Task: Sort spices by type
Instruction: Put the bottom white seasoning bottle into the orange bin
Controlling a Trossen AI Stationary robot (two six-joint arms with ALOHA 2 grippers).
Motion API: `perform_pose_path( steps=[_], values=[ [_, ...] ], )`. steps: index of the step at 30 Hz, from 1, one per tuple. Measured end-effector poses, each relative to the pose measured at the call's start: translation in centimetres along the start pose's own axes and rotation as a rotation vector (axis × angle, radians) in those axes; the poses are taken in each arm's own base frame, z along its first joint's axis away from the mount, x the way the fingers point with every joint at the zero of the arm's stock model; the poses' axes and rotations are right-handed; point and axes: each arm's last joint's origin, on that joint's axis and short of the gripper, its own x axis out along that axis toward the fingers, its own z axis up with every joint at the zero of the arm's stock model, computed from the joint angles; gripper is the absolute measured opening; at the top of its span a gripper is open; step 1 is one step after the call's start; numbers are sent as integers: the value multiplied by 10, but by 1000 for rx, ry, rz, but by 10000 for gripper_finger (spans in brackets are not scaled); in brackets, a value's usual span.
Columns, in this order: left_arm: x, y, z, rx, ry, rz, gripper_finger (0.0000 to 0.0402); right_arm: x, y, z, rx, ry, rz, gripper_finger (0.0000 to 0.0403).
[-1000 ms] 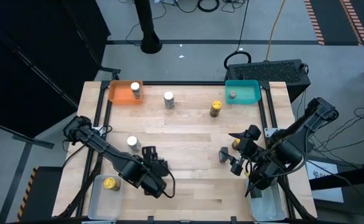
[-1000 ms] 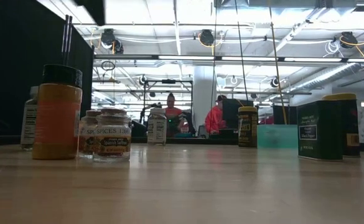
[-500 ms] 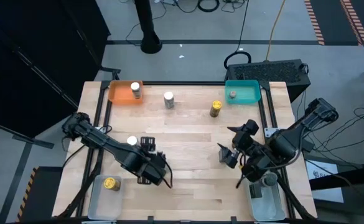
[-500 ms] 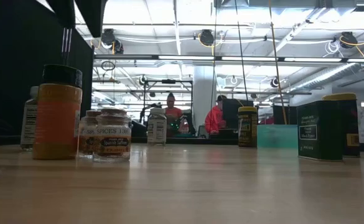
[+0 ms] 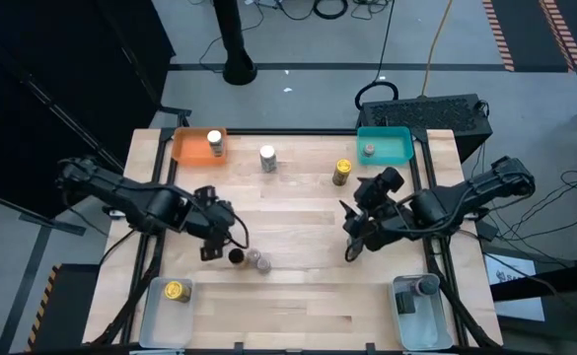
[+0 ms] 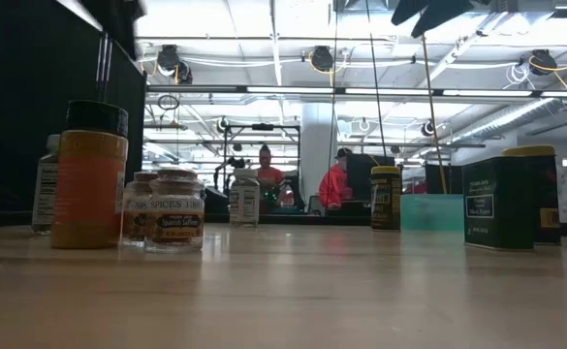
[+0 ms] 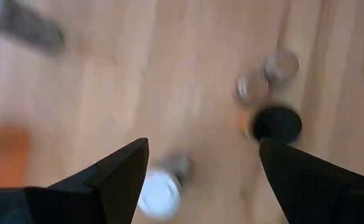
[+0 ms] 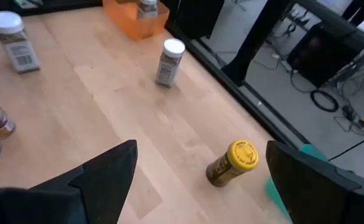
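The left gripper [image 5: 212, 222] is hanging over the table [image 5: 298, 296] at 9 o'clock, fingers apart and holding nothing, just beside three spice jars [image 5: 247, 258]. The right gripper [image 5: 355, 225] is hovering at 3 o'clock, fingers spread, near a gold-lidded jar [image 5: 342, 172] standing toward 1 o'clock.

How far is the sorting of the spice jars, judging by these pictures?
Partly done. One jar each already sits in the orange tray, teal tray and left clear tray, and two containers in the right clear tray. Both open grippers, left and right, hold nothing. White-capped, yellow-lidded, black-lidded and small grey-lidded jars remain on the table.
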Motion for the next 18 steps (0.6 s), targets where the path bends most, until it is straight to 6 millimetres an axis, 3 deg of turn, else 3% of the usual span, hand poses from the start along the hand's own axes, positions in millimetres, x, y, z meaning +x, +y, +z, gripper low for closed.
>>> perform_pose_path(
  steps=[7, 12, 18],
  values=[
    [3, 10, -19, -144, 170, 97, 313, -4, 4, -2, 0, 21, 51, 338],
    [2, 11, -19, 5, 177, 86, 313, -7, 7, -3, 5, 8, 68, 338],
    [12, 17, -18, 65, 144, 15, 313, -7, 8, -2, -4, 1, 72, 338]
  ],
)
